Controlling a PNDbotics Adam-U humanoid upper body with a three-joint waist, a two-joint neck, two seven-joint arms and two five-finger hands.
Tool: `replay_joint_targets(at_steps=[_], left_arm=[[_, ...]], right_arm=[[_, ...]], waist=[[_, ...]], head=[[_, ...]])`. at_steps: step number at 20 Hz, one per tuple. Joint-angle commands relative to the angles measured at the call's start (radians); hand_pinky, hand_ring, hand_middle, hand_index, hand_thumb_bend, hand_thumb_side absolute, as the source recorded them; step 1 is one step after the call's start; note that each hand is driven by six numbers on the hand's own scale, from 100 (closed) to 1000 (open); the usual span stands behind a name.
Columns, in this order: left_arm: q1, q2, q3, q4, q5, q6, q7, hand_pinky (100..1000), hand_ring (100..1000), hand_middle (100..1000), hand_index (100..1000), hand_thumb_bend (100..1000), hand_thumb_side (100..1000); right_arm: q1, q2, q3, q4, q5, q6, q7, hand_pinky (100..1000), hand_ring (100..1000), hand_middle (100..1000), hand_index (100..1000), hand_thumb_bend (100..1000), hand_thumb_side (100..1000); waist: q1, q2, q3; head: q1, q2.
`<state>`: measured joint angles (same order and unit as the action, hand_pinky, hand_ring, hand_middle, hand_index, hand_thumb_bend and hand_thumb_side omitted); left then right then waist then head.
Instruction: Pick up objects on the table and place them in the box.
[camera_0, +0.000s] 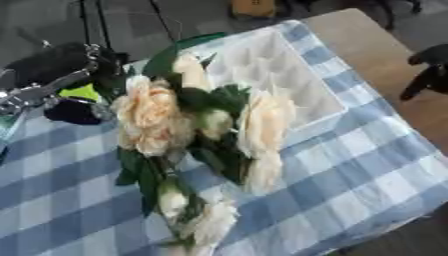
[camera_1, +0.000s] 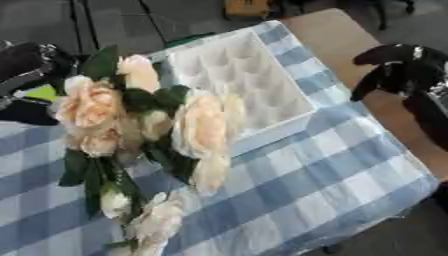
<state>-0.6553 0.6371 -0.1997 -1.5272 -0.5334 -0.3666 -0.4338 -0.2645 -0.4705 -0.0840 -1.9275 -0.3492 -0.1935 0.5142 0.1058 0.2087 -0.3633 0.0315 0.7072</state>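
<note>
Flowers (camera_0: 188, 130): one bunch of cream blooms with dark green leaves, seen close to the camera and covering much of the checked cloth (camera_0: 350, 170) on the bench (camera_1: 337, 35). The bunch is held up off the cloth; the left robot hand holds it at its upper left.

Box (camera_1: 249, 75): one white tray with rows of moulded hollows, lying on the cloth behind and to the right of the bunch, with the blooms overlapping its near edge in our view.

Right robot hand (camera_1: 394, 67): black, above the bare bench past the right side of the box, fingers curled downward and holding nothing we can see.

Left robot hand: we can see it at the upper left. It is the dark mass with silver parts (camera_0: 44, 85).

Risks, as we judge them:
- The bunch is wider than any single hollow, so it may perch on the tray and roll off.
- A hold on the petals instead of the stems may crush or shed them.
- A right-hand reach across the tray may shove it along the cloth.
</note>
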Motion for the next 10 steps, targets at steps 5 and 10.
replay_joint_targets(at_steps=[5, 10], left_arm=[[-0.104, -0.042, 0.007, 0.173, 0.086, 0.113, -0.026, 370, 292, 352, 595, 100, 665], [-0.162, -0.077, 0.019, 0.300, 0.063, 0.190, 0.041, 358, 282, 344, 598, 100, 614]], right_arm=[[-0.036, -0.013, 0.015, -0.013, -0.022, 0.012, 0.022, 577, 581, 740, 779, 100, 771], [-0.051, -0.011, 0.022, -0.014, -0.026, 0.021, 0.034, 577, 581, 740, 778, 100, 773]], waist=[[0.006, -0.020, -0.035], [0.023, -0.016, -0.071]], head=[[0.030, -0.022], [0.049, -0.035]])
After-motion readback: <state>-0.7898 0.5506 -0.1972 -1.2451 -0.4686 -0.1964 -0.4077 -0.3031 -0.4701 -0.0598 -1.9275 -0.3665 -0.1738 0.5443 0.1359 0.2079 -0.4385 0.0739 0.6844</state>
